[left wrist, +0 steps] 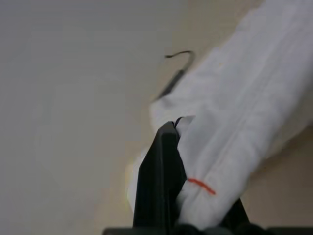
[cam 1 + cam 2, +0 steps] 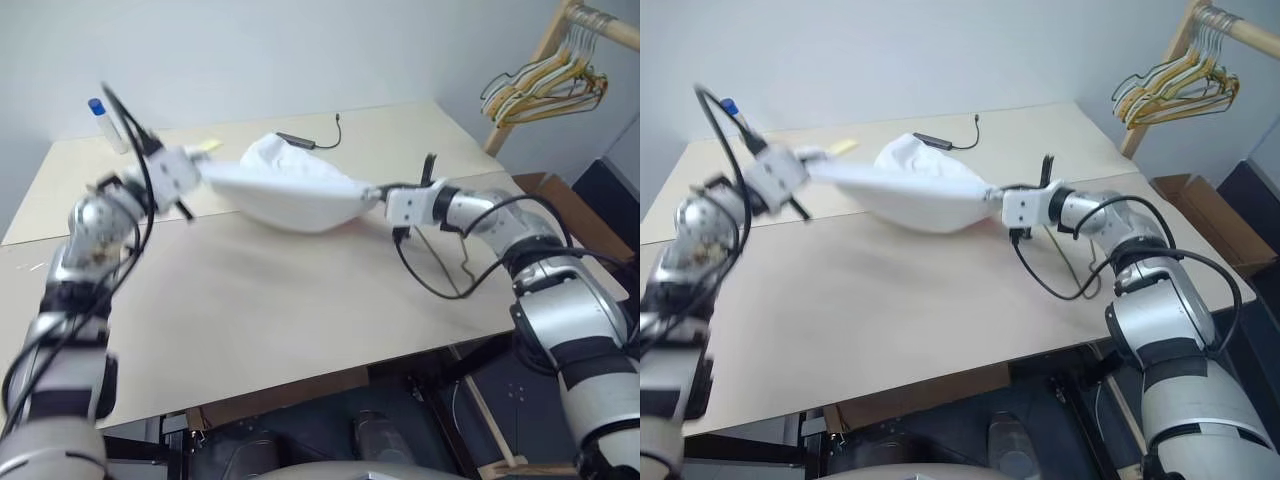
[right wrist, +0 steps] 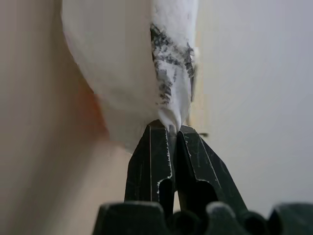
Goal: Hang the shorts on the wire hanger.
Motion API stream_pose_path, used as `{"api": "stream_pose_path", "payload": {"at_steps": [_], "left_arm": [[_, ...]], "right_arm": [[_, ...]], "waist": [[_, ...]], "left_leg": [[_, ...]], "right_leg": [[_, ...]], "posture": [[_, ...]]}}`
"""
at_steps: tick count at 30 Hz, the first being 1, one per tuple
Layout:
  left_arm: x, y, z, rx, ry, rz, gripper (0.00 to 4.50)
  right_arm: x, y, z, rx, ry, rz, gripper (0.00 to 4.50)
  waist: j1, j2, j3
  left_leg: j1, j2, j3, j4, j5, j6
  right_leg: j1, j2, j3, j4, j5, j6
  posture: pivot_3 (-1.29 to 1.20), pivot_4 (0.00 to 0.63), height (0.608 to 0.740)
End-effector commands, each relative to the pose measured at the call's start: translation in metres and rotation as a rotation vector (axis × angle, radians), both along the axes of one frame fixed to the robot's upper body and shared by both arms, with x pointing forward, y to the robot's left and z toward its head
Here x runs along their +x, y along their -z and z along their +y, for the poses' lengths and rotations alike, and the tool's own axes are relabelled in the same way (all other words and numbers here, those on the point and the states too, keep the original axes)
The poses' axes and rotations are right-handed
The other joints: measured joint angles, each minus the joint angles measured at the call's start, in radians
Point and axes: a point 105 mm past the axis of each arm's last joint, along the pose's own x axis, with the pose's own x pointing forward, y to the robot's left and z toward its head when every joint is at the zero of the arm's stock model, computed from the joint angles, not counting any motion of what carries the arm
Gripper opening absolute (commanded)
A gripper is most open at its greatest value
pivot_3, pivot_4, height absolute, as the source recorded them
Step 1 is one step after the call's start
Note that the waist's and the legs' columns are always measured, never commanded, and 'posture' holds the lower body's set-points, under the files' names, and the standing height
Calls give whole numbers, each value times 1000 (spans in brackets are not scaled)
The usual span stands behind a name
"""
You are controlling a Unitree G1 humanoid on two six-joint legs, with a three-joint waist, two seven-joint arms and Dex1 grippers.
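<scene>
The white shorts (image 2: pixel 290 190) hang stretched between my two grippers, just over the beige table (image 2: pixel 250 320). My left gripper (image 2: pixel 200 166) is shut on one end of the fabric, where a short red mark (image 1: pixel 200 186) shows beside its finger. At the other end my right gripper (image 2: pixel 374 196) is shut on a bunched tip with dark marks (image 3: pixel 168 63). Near my right gripper on the table lies the wire hanger (image 2: pixel 312 141), a thin wire with a small hook (image 1: pixel 182 55). My arm's cable hides a little of it.
A blue-capped tube (image 2: pixel 103 120) stands at the table's far left, and a small yellow item (image 2: pixel 208 146) lies near the left gripper. A wooden rack with bunched yellow, green and white hangers (image 2: pixel 545 85) stands at the far right. A cardboard box (image 2: pixel 545 186) sits beyond the table's right edge.
</scene>
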Motion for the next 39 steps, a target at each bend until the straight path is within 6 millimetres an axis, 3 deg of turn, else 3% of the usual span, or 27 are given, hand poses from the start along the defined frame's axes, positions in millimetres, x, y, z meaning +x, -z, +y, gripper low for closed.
{"api": "stream_pose_path", "payload": {"at_steps": [1, 7, 12, 20, 27, 31, 36, 39], "left_arm": [[-43, -14, -14, 54, 137, 90, 18], [-104, 12, -14, 207, 298, 386, 18], [-136, 24, -21, 244, 388, 520, 18], [-172, 40, -28, 215, 440, 647, 18], [-190, 77, -18, 227, 451, 724, 18], [-193, 81, -13, 186, 475, 763, 921], [-187, 65, 4, 141, 469, 726, 2566], [-178, 49, 12, 69, 447, 695, 2577]], "right_arm": [[-11, 4, -8, -90, -70, -60, 0], [-27, 19, -20, -178, -144, -97, 0], [-44, 26, -27, -216, -209, -124, 0], [-103, 35, -23, -144, -313, -50, 0], [-145, 44, -16, -91, -292, 70, 0], [-164, 42, -18, -62, -270, 185, 1244], [-177, 31, -38, -59, -201, 301, 3053], [-181, 26, -54, -28, -119, 389, 4064]], "waist": [[0, 0, 0], [19, -1, 1], [31, -1, 1], [51, -2, 3], [60, -3, 4], [78, -6, 8], [101, -8, 10], [111, -10, 12]], "left_leg": [[1, 0, 0, 0, -1, 2], [17, -1, 3, -1, -5, 9], [31, 0, 5, -3, -6, 10], [31, 1, 7, -3, -8, 13], [37, 2, 10, -3, -8, 13], [36, 3, 13, -3, -9, 13], [36, 4, 15, -3, -9, 13], [36, 5, 15, -3, -10, 13]], "right_leg": [[1, 0, 1, 1, 0, 0], [11, 0, 6, 2, -2, -2], [23, 1, 7, 2, -5, -4], [23, 1, 9, 1, -6, -3], [25, 2, 11, 1, -11, -10], [24, 2, 12, 2, -12, -9], [23, 1, 12, 1, -13, -10], [23, 1, 12, 1, -16, -8]], "posture": [[26, 0, 740], [13, 0, 740], [5, 0, 740], [-4, 15, 740], [-9, 30, 740], [-13, 32, 740], [-5, 30, 740], [3, 31, 740]]}}
